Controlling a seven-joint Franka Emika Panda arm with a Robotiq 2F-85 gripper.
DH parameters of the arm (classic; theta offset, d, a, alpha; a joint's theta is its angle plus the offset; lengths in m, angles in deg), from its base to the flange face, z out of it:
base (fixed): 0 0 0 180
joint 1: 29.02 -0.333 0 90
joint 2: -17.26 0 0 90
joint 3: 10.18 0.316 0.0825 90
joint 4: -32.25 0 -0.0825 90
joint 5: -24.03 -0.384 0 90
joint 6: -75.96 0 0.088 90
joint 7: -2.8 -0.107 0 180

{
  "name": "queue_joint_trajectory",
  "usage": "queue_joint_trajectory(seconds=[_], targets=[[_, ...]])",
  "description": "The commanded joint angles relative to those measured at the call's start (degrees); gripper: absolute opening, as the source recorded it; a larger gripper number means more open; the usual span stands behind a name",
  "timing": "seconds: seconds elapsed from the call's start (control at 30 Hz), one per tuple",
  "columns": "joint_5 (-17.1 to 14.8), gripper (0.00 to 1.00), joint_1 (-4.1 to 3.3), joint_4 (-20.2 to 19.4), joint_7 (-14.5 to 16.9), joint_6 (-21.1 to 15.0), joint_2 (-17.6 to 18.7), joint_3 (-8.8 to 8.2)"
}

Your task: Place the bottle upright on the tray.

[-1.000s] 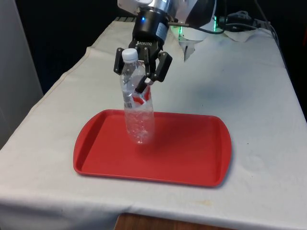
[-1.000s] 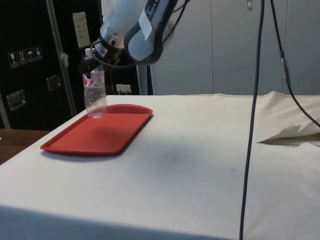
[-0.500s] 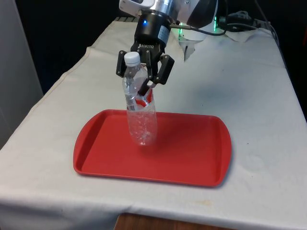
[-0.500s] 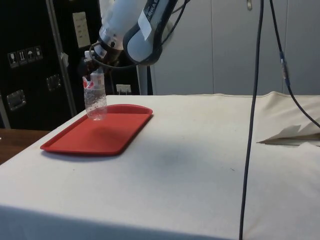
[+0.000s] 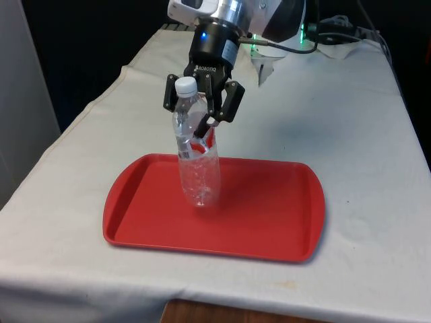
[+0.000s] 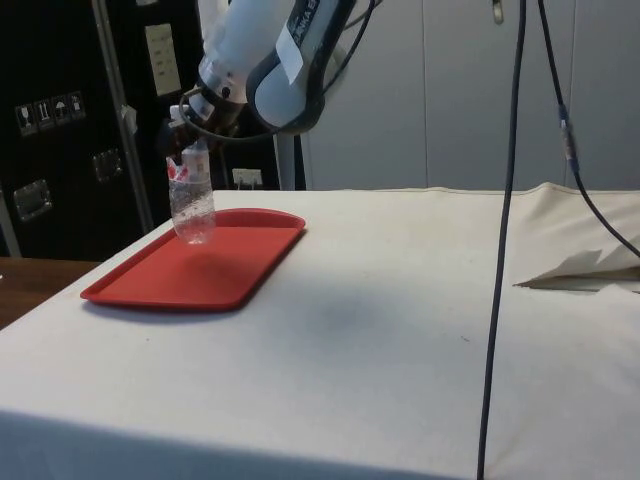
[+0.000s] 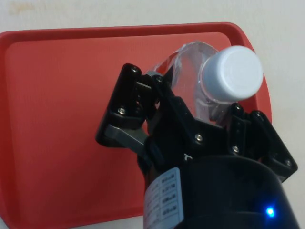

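A clear plastic bottle (image 5: 196, 168) with a white cap and a red label stands nearly upright over the red tray (image 5: 269, 215), leaning slightly. Its base is at the tray's floor, left of the middle in the front view; whether it touches I cannot tell. My gripper (image 5: 195, 124) comes from above and is shut on the bottle's upper body, just under the cap. In the side view the bottle (image 6: 190, 205) stands at the far end of the tray (image 6: 200, 275) under the gripper (image 6: 185, 150). The wrist view looks down on the cap (image 7: 231, 74) between the fingers (image 7: 138, 95), over the tray (image 7: 57, 119).
A raised fold of the cloth lies far from the tray. A black cable (image 6: 500, 250) hangs down across the side view. Cables and crumpled cloth (image 5: 343, 33) lie at the table's far end. Bare tray floor spreads to the front view's right of the bottle.
The gripper has come down a little with the bottle in it. The bottle's base has sunk towards the tray floor and shifted slightly to the front view's right.
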State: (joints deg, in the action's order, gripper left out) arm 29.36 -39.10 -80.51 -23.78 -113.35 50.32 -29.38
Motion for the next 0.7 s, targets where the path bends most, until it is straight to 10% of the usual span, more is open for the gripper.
queue_joint_trajectory(seconds=[0.0, 0.67], targets=[[0.00, 0.33, 0.00, 0.06, 0.00, 0.00, 0.11, 0.00], [-0.11, 0.33, 0.17, 2.18, -0.23, 0.00, 2.92, 0.17]])
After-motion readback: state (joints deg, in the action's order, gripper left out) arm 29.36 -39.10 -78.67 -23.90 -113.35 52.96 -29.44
